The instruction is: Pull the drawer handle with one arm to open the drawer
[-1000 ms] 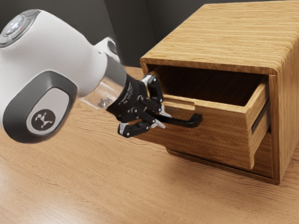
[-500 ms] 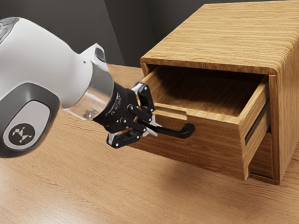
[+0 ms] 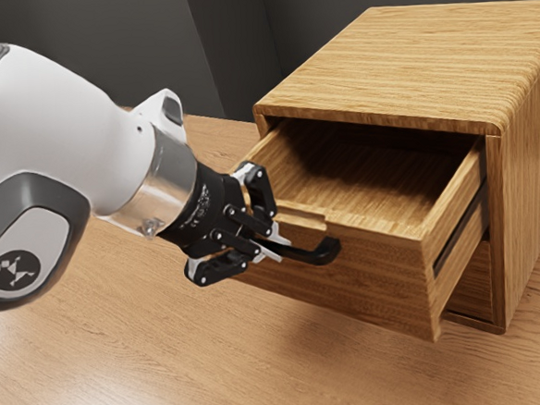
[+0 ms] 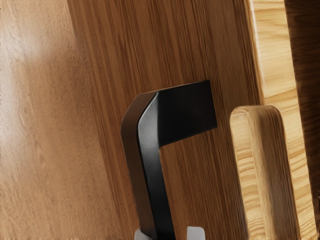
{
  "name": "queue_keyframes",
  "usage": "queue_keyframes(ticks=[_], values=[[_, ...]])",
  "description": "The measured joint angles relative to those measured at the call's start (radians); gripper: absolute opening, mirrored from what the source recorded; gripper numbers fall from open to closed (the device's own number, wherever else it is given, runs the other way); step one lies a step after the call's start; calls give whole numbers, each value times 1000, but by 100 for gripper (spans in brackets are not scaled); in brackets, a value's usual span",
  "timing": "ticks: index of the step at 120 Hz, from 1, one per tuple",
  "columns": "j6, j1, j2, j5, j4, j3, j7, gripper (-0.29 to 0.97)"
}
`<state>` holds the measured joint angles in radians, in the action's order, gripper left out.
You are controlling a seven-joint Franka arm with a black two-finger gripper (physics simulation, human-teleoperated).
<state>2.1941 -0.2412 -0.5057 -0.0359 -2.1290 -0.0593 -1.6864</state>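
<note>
Table [image 3: 124,361]: it is carrying the whole scene, and nothing on it is shifting apart from the arm and the drawer.
Cabinet [image 3: 428,71]: it is sitting squarely where it was a second ago, not sliding along with the pull, so all the motion is going into the drawer.
Arm [image 3: 55,171]: it is drawing back toward the exterior view's left, and its white body is sinking lower in the frame than a second ago.
Drawer [image 3: 375,251]: here it comes. It is riding well out of the upper opening now, much further than a second ago, with a broad stretch of its wooden floor showing. I judge the task is nearing completion, with only a little travel likely remaining.
Gripper [image 3: 265,242]: it is travelling with the drawer front, with its fingers clamping the near end of the handle from two sides.
Handle [image 3: 306,253]: the black bar is staying fixed to the drawer front [image 4: 175,60]. In the wrist view, it [image 4: 150,165] is running straight down between the two pale pads [image 4: 196,233], so the grip is not slipping.
</note>
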Motion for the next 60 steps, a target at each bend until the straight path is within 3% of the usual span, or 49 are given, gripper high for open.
queue_keyframes(ticks=[60], values=[[-26, 1, -127, 0, -88, -14, -3, -11]])
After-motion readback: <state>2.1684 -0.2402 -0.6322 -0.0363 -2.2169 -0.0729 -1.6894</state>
